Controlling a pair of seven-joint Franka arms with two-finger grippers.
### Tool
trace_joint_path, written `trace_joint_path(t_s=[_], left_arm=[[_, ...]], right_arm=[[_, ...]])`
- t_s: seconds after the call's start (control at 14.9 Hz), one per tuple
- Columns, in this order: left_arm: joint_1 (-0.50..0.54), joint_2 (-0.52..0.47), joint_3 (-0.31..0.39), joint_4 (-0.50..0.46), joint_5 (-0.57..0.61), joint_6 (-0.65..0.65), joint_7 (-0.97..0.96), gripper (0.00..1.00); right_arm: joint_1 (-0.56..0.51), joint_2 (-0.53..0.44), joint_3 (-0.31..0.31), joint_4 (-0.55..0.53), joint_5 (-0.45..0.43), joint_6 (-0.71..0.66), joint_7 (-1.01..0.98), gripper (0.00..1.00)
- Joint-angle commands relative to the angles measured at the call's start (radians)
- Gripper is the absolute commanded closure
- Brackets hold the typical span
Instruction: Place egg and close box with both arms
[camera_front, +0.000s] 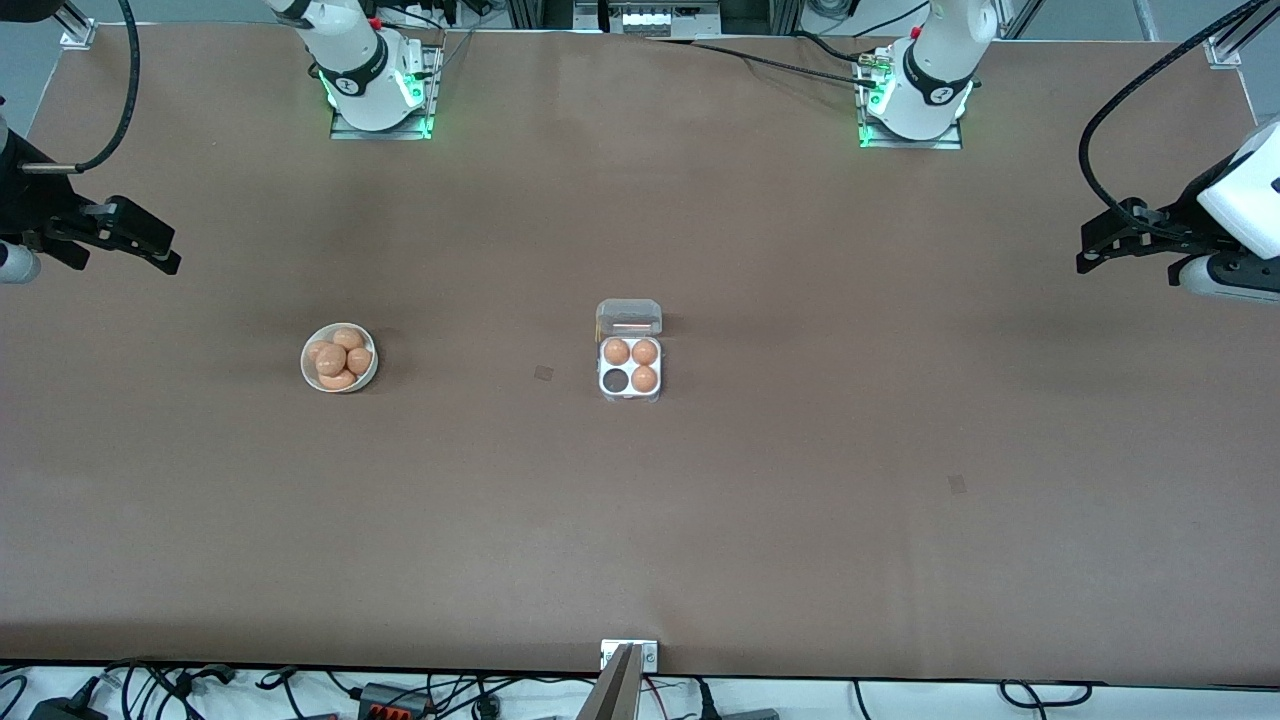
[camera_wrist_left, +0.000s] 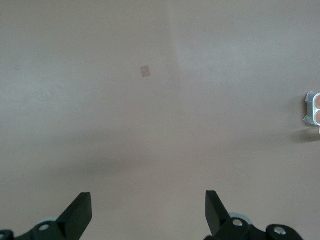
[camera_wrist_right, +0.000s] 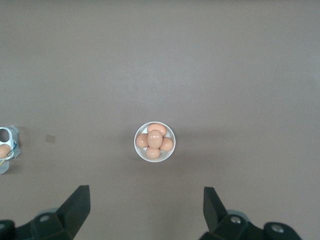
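The box (camera_front: 630, 396) sits mid-table with its clear lid (camera_front: 629, 318) open and standing at the side toward the arms' bases. It holds three eggs (camera_front: 645, 351); the cell (camera_front: 613, 380) nearer the front camera, toward the right arm's end, is empty. More eggs (camera_front: 332, 359) lie in a white bowl (camera_front: 306, 366) toward the right arm's end. My right gripper (camera_front: 165, 255) is open and empty, high over that end; its wrist view shows the bowl (camera_wrist_right: 167, 154) below and ahead of its open fingers (camera_wrist_right: 77, 210). My left gripper (camera_front: 1088, 258) is open and empty over the left arm's end of the table.
The box's edge shows in the left wrist view (camera_wrist_left: 313, 109) and in the right wrist view (camera_wrist_right: 5, 145). Small darker patches mark the brown table (camera_front: 543, 373) (camera_front: 957, 485). A metal bracket (camera_front: 628, 655) sits at the table's edge nearest the front camera.
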Motion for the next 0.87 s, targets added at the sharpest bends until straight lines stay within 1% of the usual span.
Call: trace_joint_path(t_s=[0.0,0.4,0.67,0.8], left_arm=[[0.004,0.012,-0.004,0.028,-0.005,-0.016,-0.010,0.00],[0.004,0.012,-0.004,0.028,-0.005,-0.016,-0.008,0.00],[0.004,0.012,-0.004,0.028,-0.005,-0.016,-0.010,0.00],[0.004,0.014,-0.004,0.028,-0.005,-0.016,-0.008,0.00]], right_arm=[[0.000,0.005,0.002,0.017,0.013,-0.007,0.016,0.00],[-0.001,0.016,0.005,0.011,0.018,-0.011,0.011,0.00],[-0.010,0.074,0.002,0.008,0.016,-0.033,-0.005,0.00],[-0.012,0.124,0.000,0.008,0.012,-0.051,-0.007,0.00]])
